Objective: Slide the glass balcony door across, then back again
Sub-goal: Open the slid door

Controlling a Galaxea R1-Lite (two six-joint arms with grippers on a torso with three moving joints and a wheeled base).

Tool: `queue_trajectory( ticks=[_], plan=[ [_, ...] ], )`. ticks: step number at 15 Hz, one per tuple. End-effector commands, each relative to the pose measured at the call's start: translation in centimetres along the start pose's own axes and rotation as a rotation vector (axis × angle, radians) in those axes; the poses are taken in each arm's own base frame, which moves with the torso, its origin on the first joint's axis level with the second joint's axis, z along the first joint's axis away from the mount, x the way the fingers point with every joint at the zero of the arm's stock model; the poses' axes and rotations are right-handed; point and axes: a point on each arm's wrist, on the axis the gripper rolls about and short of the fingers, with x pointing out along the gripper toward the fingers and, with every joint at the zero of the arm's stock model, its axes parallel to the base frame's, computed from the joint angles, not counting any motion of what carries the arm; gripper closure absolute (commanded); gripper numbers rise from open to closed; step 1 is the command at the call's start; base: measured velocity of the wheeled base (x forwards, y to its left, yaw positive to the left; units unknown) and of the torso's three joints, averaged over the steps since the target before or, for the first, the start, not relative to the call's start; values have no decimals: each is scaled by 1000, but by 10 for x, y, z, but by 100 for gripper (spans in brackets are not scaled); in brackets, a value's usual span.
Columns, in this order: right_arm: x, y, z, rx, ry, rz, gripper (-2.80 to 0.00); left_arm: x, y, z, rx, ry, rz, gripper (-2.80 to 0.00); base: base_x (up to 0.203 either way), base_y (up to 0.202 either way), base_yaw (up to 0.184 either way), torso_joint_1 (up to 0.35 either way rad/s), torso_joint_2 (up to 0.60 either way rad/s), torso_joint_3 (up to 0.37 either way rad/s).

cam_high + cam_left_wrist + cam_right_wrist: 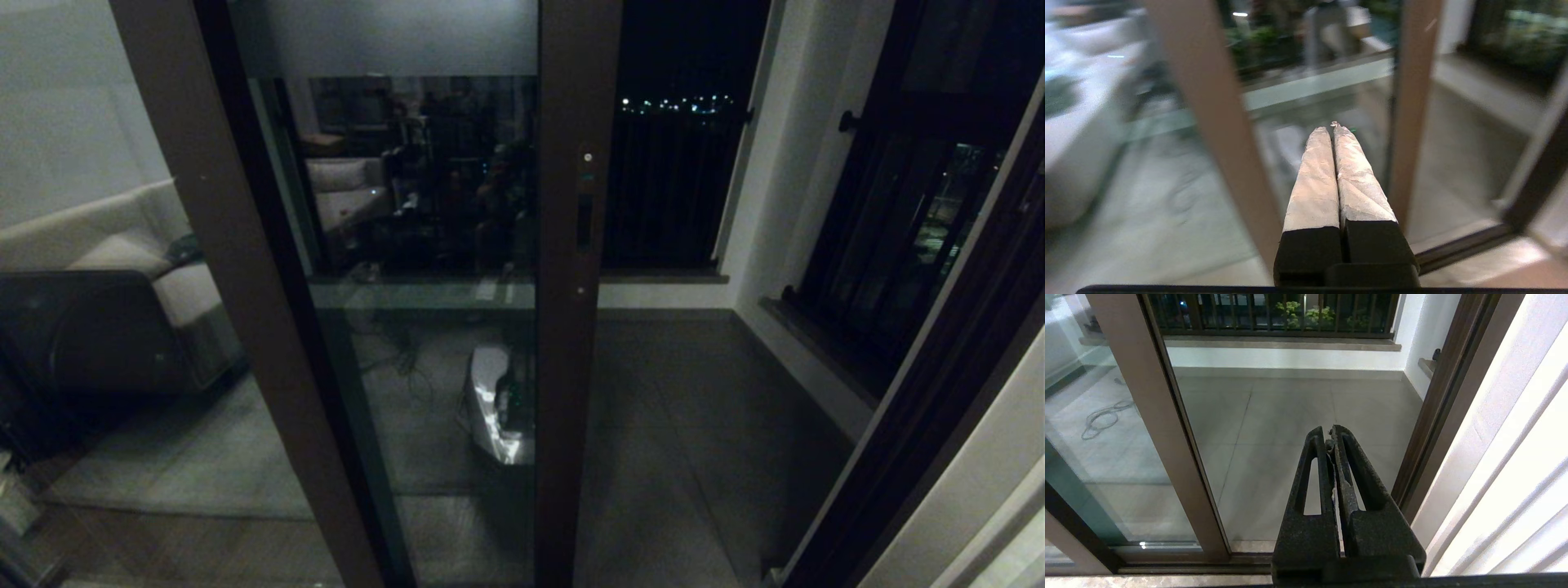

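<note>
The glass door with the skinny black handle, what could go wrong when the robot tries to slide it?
1. The handle on the glass balcony door is slim and recessed, and the left gripper is shut, so its fingers might slip off.
2. That gripper points at the glass beside the stile, so it might bump the pane.
3. The right gripper, also shut, hangs in the open doorway, where the sliding door might hit it.

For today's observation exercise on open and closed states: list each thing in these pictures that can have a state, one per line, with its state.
glass balcony door: partly slid aside, doorway to its right open
recessed handle: on the door's stile, untouched
left end effector: shut, holding nothing, apart from the door
right end effector: shut, holding nothing, facing the open doorway
barred window: bars in place; open or shut not visible
</note>
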Motion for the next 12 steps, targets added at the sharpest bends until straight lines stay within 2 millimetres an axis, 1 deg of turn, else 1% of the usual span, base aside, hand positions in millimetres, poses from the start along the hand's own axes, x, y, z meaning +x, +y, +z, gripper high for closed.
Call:
queue_trajectory(
  ticks=[1, 2, 3, 4, 6, 7, 8, 9, 10, 12],
  plan=[
    [0, 0, 0, -1, 3, 1, 0, 74, 18, 28, -67, 119, -125, 0, 0, 0, 0, 0, 0, 0],
    [0, 0, 0, -1, 3, 1, 0, 98, 17, 39, -85, 127, -186, 0, 0, 0, 0, 0, 0, 0],
    [0, 0, 0, 0, 3, 1, 0, 127, 8, 49, -102, 137, -250, 0, 0, 0, 0, 0, 0, 0],
    [0, 0, 0, 0, 3, 1, 0, 155, -5, 59, -118, 136, -292, 0, 0, 0, 0, 0, 0, 0],
    [0, 0, 0, -1, 3, 1, 0, 207, -37, 82, -150, 84, -317, 0, 0, 0, 0, 0, 0, 0],
    [0, 0, 0, 0, 3, 1, 0, 230, -54, 94, -165, 49, -321, 0, 0, 0, 0, 0, 0, 0],
    [0, 0, 0, -1, 3, 1, 0, 248, -72, 104, -179, 17, -334, 0, 0, 0, 0, 0, 0, 0],
    [0, 0, 0, -1, 3, 1, 0, 261, -90, 110, -191, -1, -350, 0, 0, 0, 0, 0, 0, 0],
    [0, 0, 0, 0, 3, 1, 0, 273, -110, 112, -198, -3, -367, 0, 0, 0, 0, 0, 0, 0],
    [0, 0, 0, 0, 3, 1, 0, 295, -137, 103, -199, 16, -372, 0, 0, 0, 0, 0, 0, 0]
  ],
)
